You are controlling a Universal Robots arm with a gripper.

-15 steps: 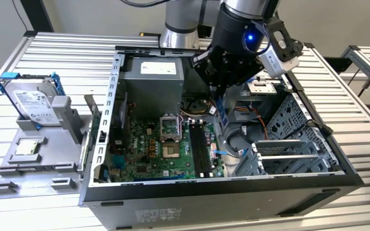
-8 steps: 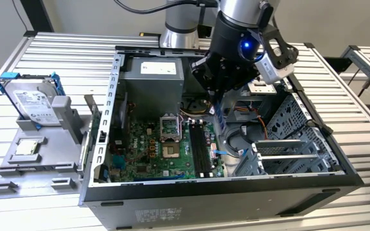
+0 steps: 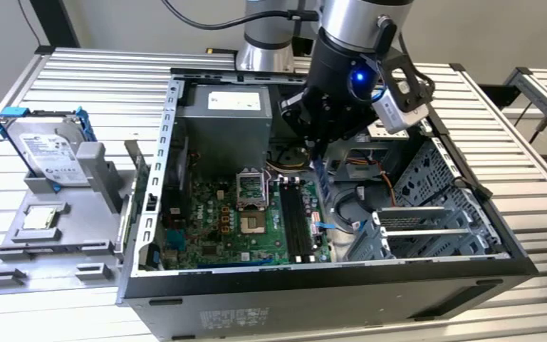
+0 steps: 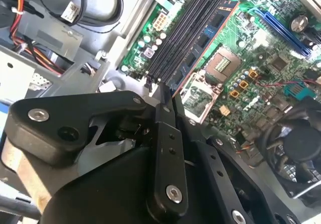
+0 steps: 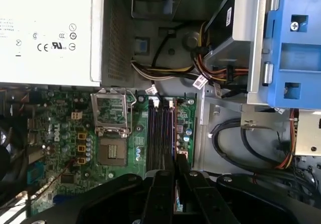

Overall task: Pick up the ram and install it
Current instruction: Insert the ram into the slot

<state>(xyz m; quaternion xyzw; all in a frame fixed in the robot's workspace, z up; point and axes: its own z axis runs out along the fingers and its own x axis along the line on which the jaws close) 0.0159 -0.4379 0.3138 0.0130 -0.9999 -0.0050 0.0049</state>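
Ribbed metal tabletop carries an open computer case lying on its side, with a grey fixture at the exterior view's left that holds a silver hard drive in blue brackets. Inside the case lies the green motherboard, a pale power supply above it and a metal drive cage toward the exterior view's right. The arm reaches down into the case, and the gripper hangs over the black memory slots beside the processor socket. In the second wrist view the two black fingers stand drawn in close together, narrow, pinching the ram by its near end; the long thin board, dark with black chips and a reddish edge, runs away from the fingertips and is held in the air above the motherboard, only seeming from this angle to be on the socket's side of the slots. In the first wrist view the gripper has its fingers nearly together over the row of slots, with the thin edge of the ram between them, lined up with the slot nearest the case wall.
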